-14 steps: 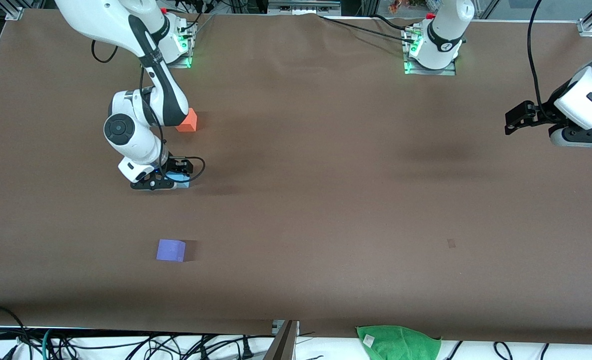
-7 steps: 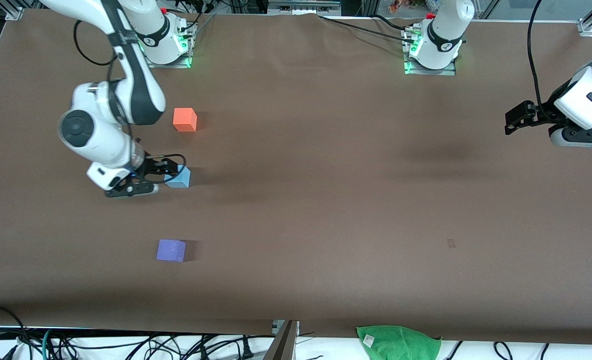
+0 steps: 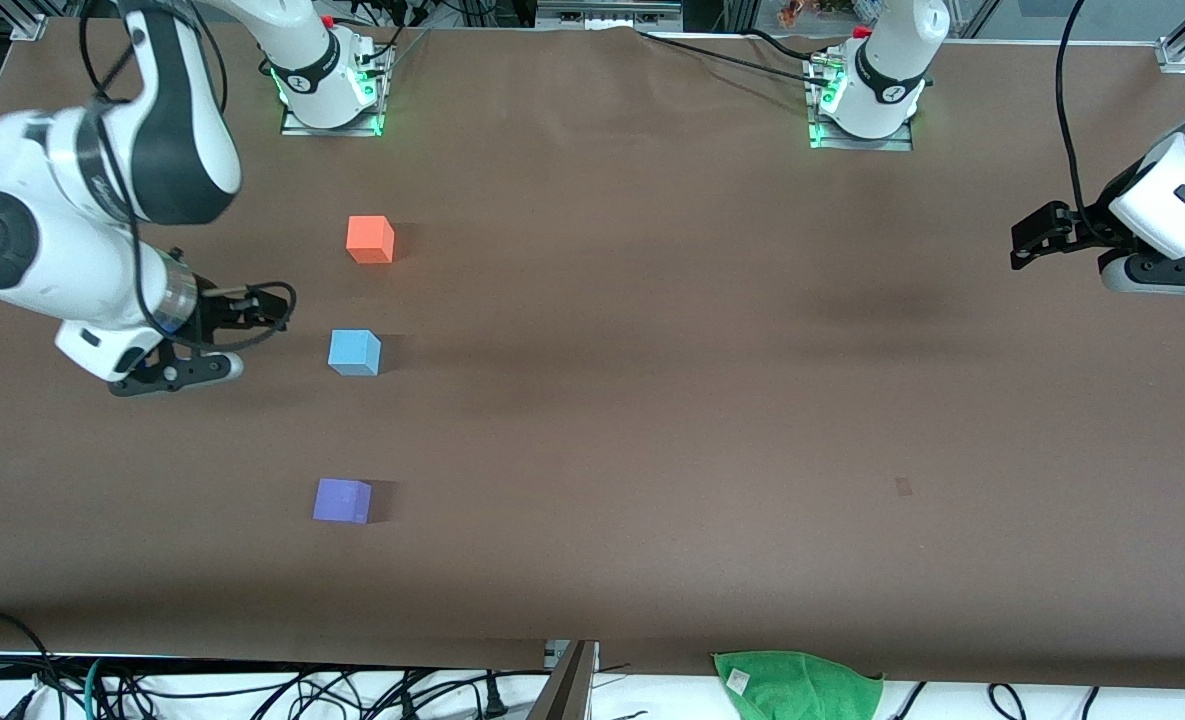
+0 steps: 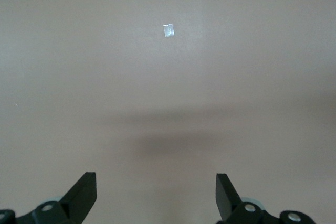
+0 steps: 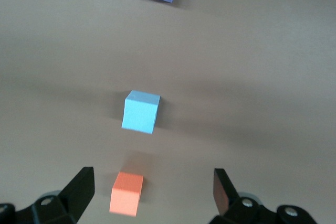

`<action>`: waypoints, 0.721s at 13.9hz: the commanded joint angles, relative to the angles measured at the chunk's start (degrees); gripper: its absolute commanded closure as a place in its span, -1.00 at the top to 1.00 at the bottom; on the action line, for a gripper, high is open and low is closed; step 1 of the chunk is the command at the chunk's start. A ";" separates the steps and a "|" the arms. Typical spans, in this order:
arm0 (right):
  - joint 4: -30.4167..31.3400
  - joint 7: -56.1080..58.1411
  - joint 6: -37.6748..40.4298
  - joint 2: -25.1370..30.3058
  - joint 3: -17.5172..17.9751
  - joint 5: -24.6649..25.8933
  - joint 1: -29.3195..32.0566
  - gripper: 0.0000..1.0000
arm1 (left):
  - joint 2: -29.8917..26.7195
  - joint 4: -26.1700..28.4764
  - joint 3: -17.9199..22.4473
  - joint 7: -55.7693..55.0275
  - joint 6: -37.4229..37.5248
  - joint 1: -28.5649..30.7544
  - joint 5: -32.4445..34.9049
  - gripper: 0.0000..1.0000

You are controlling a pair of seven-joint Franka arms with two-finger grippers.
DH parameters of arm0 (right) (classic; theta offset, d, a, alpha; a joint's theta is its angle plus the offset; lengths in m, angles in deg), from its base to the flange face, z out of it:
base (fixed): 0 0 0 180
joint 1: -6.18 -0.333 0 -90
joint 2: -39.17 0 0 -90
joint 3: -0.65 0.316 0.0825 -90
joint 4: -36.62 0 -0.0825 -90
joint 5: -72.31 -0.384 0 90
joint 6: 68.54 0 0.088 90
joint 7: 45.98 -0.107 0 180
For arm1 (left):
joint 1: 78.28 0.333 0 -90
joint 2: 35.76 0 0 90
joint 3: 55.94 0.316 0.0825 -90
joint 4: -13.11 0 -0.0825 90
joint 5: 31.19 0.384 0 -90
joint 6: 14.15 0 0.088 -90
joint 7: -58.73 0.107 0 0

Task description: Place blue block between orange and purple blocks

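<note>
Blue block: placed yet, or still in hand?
Placed: blue block sits on the table between orange block and purple block. Right gripper is open, clear of it. Left gripper, open, waits at its end. Nothing visibly left.

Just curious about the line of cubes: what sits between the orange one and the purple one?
The blue block sits between the orange block and purple block, touching neither; front view.

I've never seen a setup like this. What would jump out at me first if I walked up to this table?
Three small cubes in a row on the brown table: the orange block farthest from the front camera, the blue block between, the purple block nearest. The right gripper, open and empty, hangs over the table beside the blue block. The left gripper, also open, waits at the left arm's end, and a green cloth lies at the table's near edge.
</note>
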 commanded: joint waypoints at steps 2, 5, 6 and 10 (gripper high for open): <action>-4.83 0.18 5.18 2.34 -0.11 0.75 1.15 1.00 | -0.72 0.19 0.22 -0.23 0.55 -0.04 -1.26 1.00; -4.49 0.36 7.91 7.53 12.23 1.18 12.20 1.00 | -0.72 0.27 0.22 -0.23 0.55 -0.04 -1.26 1.00; -4.14 0.79 8.08 8.24 15.07 3.54 14.33 1.00 | -0.72 0.19 0.22 -0.23 0.55 -0.04 -1.26 1.00; -4.40 0.80 10.02 11.22 17.03 7.17 17.15 1.00 | -0.72 0.19 0.22 -0.23 0.55 -0.04 -1.26 1.00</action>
